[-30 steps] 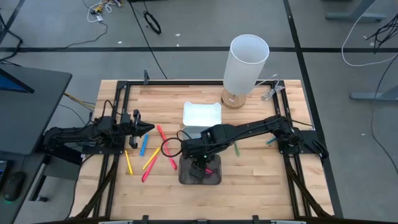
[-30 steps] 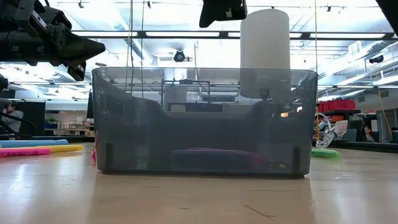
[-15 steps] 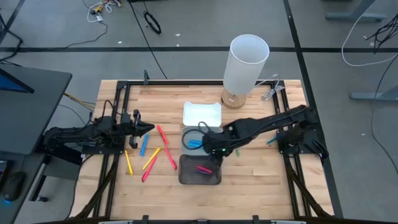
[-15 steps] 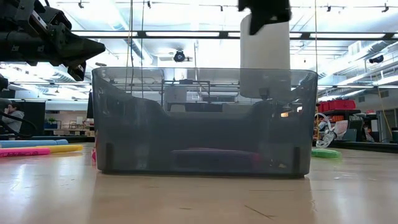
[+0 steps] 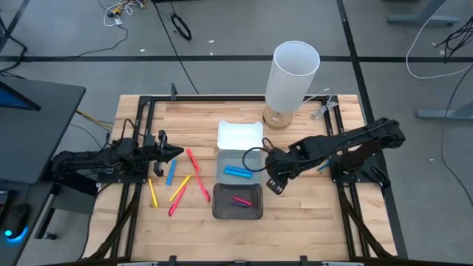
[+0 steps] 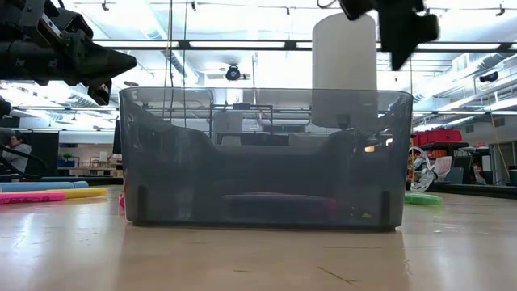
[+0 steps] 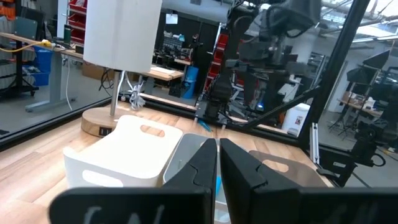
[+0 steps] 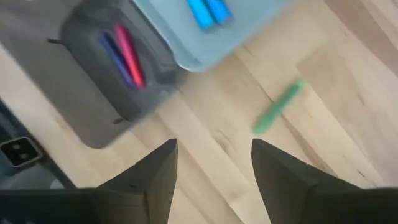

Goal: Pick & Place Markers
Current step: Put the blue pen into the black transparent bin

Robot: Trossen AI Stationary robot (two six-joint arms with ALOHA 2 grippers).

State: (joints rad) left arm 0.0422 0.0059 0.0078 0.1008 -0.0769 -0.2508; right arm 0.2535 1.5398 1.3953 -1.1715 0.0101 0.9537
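Observation:
Several markers [image 5: 180, 188] in red, blue, yellow and orange lie flat on the wood left of the trays. Two blue markers [image 5: 236, 172] lie in the light grey tray [image 5: 222, 157]. A red and a purple marker [image 8: 124, 53] lie in the dark grey tray [image 5: 238, 213]. A green marker [image 8: 278, 106] lies on the table beyond my right gripper's fingers. My right gripper [image 8: 214, 180] hovers open just right of the dark tray [image 8: 93, 106], holding nothing. My left gripper [image 5: 174, 153] waits shut above the left markers.
A white tray [image 5: 240, 134] sits behind the light grey one. A tall white cylinder lamp [image 5: 292, 77] stands on a round wooden base at the far edge. One more blue marker [image 5: 321, 168] lies near the right arm's base. Bare wood shows along the near edge.
My right gripper has moved from above the dark grey tray toward the table's right edge, and its arm has drawn back. The tray, with the red and purple markers in it, now shows uncovered. The left arm has kept still.

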